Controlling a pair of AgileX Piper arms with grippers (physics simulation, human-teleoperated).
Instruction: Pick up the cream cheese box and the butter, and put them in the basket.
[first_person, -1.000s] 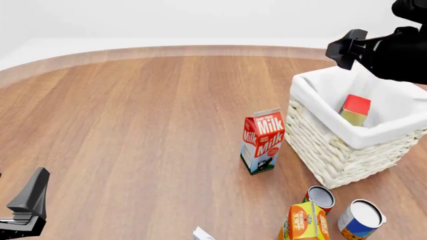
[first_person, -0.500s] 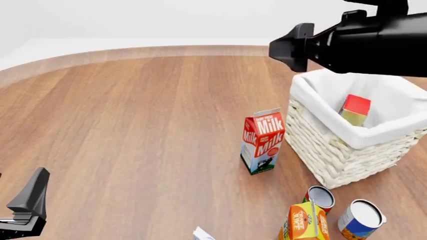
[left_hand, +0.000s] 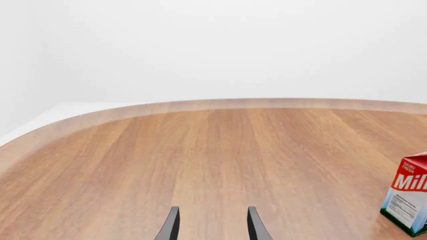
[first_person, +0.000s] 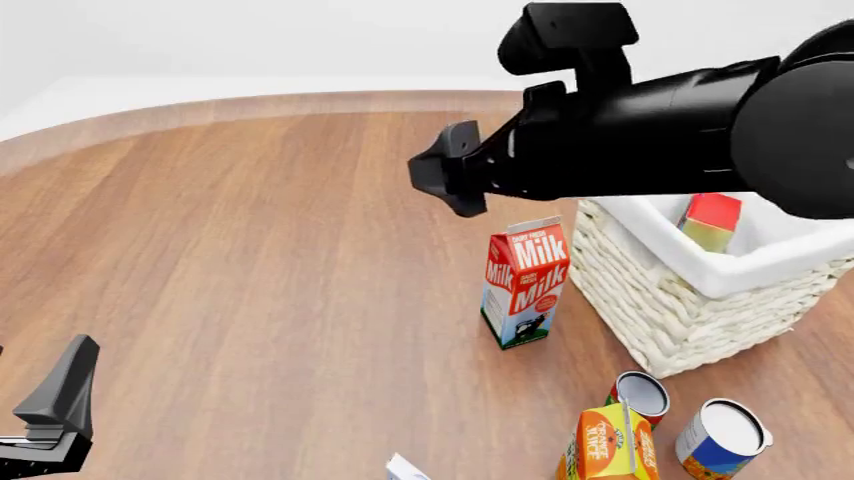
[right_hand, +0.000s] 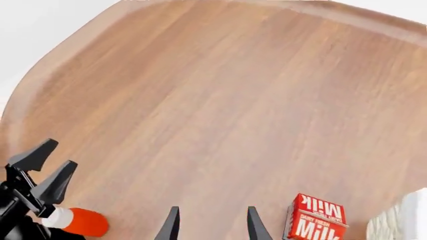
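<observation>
The butter, a red and yellow carton, leans inside the basket at the right of the front view, with no gripper on it. My right gripper hangs open above the table, left of the basket and above the milk carton; nothing lies between its fingertips in the right wrist view. Low at the near left, my left gripper is open and empty, its fingertips apart. Only a white corner shows at the front view's bottom edge, possibly the cream cheese box; I cannot tell.
A red-and-white Milk carton stands just left of the basket. Two open cans and an orange juice carton sit near the front right. A red bottle with a white cap lies beside the left arm.
My right arm has swung left, from over the basket to above the table left of the milk carton. The butter stays in the basket. The left arm has not moved.
</observation>
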